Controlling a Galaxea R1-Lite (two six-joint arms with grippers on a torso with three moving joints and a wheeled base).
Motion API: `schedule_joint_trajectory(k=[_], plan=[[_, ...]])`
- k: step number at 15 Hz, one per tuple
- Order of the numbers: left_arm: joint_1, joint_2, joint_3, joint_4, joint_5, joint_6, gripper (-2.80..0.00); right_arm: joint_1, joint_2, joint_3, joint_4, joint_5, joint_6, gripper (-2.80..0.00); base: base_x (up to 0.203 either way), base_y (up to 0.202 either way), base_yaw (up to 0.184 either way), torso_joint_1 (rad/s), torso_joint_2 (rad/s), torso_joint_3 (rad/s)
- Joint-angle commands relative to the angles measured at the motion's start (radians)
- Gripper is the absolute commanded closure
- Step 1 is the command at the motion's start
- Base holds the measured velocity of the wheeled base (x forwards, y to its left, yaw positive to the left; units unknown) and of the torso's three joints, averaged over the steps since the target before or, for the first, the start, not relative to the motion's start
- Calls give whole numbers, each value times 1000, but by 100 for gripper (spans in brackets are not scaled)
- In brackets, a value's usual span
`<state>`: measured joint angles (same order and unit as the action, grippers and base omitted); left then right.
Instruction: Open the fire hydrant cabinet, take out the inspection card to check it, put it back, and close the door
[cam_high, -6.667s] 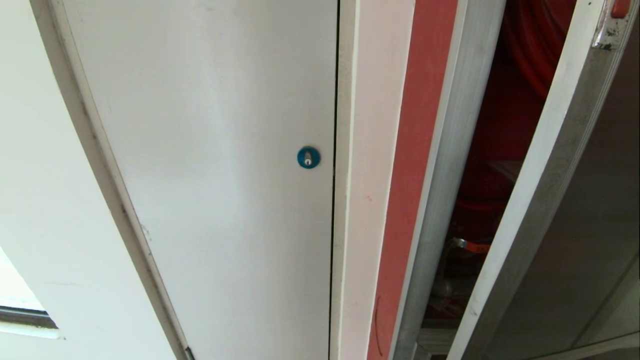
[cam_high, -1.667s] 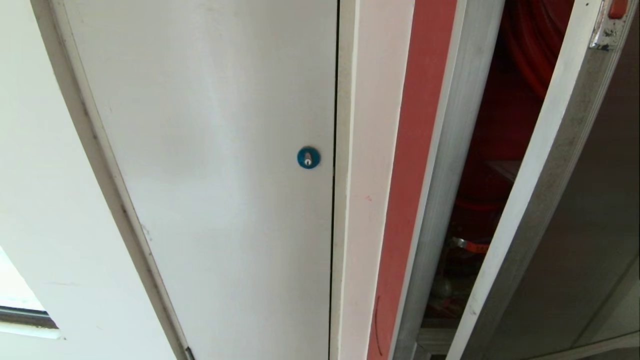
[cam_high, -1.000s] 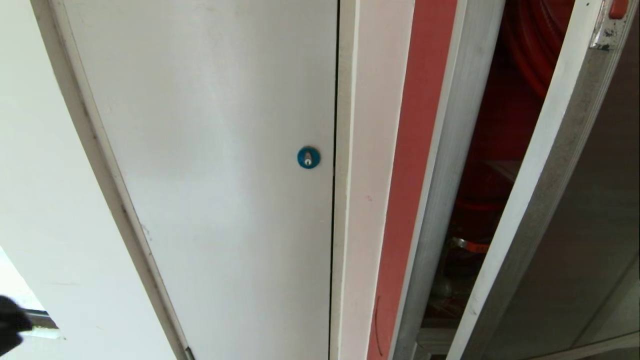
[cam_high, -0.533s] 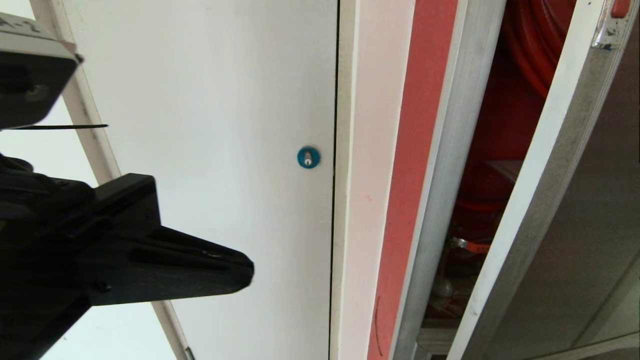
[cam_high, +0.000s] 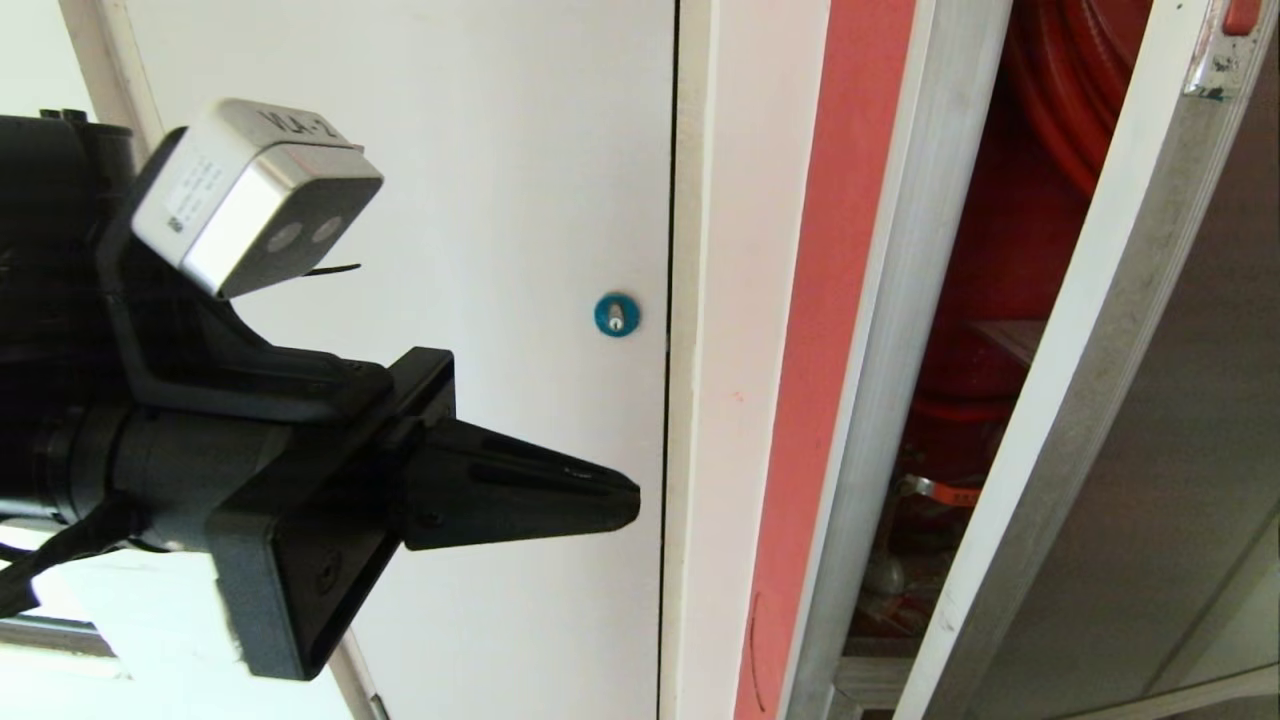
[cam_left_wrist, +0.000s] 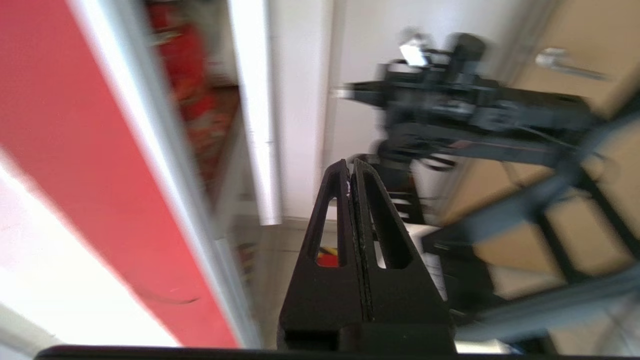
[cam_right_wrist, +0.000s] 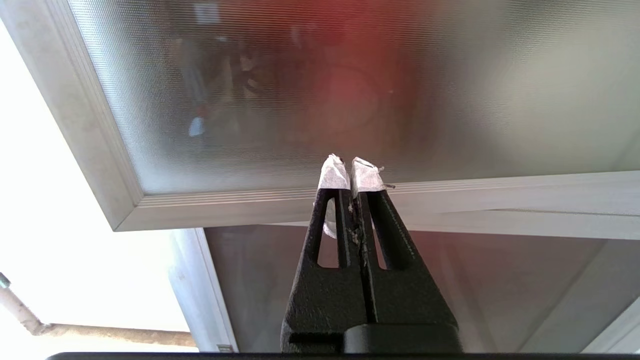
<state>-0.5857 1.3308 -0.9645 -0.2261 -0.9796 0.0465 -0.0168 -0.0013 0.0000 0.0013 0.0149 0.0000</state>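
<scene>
Hose reel (cam_high: 1075, 100) inside ajar cabinet (cam_high: 830, 300)

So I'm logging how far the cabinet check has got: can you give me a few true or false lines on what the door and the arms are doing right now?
1. The glass door stands ajar, showing red hose inside. True.
2. The left tool is shut and empty. True.
3. The left tool is gripping the door's red latch. False: it is in front of the white door, below the blue lock.
4. The right tool is wide open. False: its fingers are pressed together.
5. A card is held in the left tool. False: no card shows in any view.
</scene>
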Motion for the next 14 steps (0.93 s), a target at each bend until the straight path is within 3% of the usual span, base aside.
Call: schedule_joint_trajectory(k=[1,4,6,9,14], plan=[[-4,40,-3,-23,69,-2,0,0,1,0,0,0,1,0,0,0,0,0,0,0],[-77,88,1,-61,116,-20,0,0,1,0,0,0,0,0,0,0,0,0,0,0],[-159,123,1,-90,215,-72,0,0,1,0,0,0,2,0,0,0,0,0,0,0],[-259,226,3,-246,418,-169,0,0,1,0,0,0,0,0,0,0,0,0,0,0],[-357,351,9,-363,586,-184,0,0,1,0,0,0,0,0,0,0,0,0,0,0]])
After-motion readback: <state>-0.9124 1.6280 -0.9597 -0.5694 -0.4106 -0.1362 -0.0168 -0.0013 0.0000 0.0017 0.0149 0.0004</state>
